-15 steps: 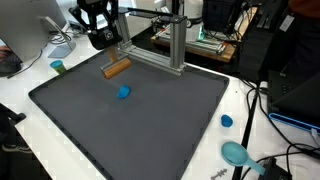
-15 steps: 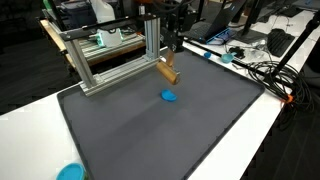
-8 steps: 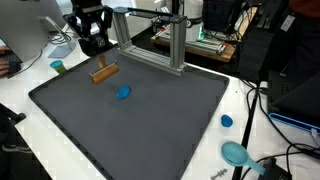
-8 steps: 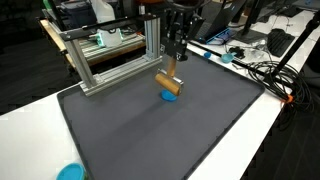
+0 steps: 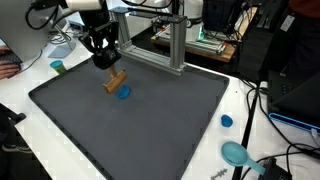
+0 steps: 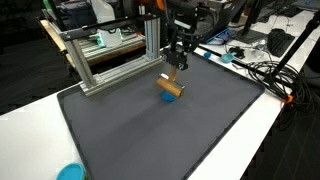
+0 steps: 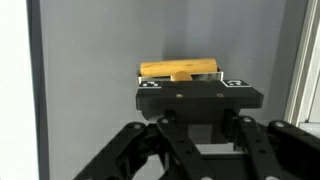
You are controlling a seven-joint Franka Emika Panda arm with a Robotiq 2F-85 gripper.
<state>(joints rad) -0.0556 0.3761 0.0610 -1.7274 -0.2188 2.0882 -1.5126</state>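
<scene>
no readable text, label, brand, number or sign in any view. 2 small white marks on front bar of gripper [image 7: 182,80], wrist view: too small to read. papers and devices on desks behind, in both exterior views: too blurred, nothing legible.

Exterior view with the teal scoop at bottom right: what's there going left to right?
green cup → wooden roller → aluminium post → blue cap
</scene>
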